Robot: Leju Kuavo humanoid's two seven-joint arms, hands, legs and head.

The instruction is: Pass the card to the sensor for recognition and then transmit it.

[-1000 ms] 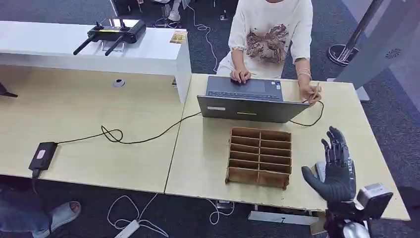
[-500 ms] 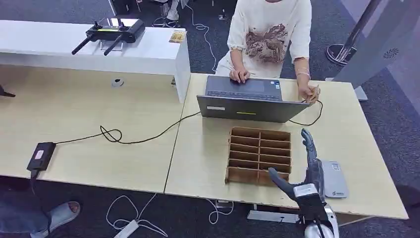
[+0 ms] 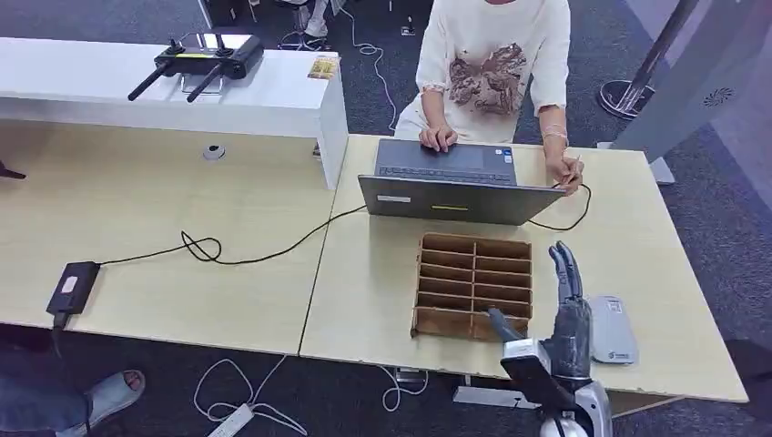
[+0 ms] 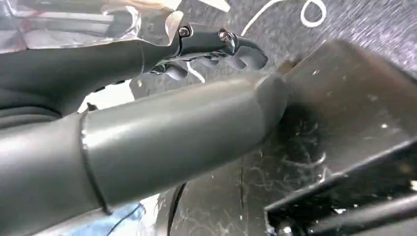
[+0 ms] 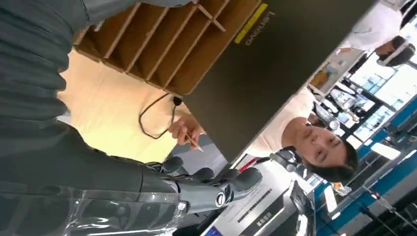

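One grey card sensor (image 3: 612,330) lies flat near the desk's near right edge, just right of my right hand (image 3: 564,309), whose fingers are straight, apart and hold nothing. My left hand (image 4: 216,46) has extended fingers; whether it grips anything I cannot tell. Left of the right hand, the wooden divider box (image 3: 473,287) has bare slots on the pale desk (image 3: 373,273), with a laptop (image 3: 446,196) and a seated person (image 3: 492,73) beyond.

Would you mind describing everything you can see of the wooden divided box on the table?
The wooden box looks like thin brown board, open at the top and split by one long divider and several cross slats into two columns of narrow compartments, all of which appear empty. It lies flat on the light wooden table, just in front of the laptop, square with the table's edges. The right hand is raised at its right near corner, fingers extended; whether the thumb touches the box cannot be told.
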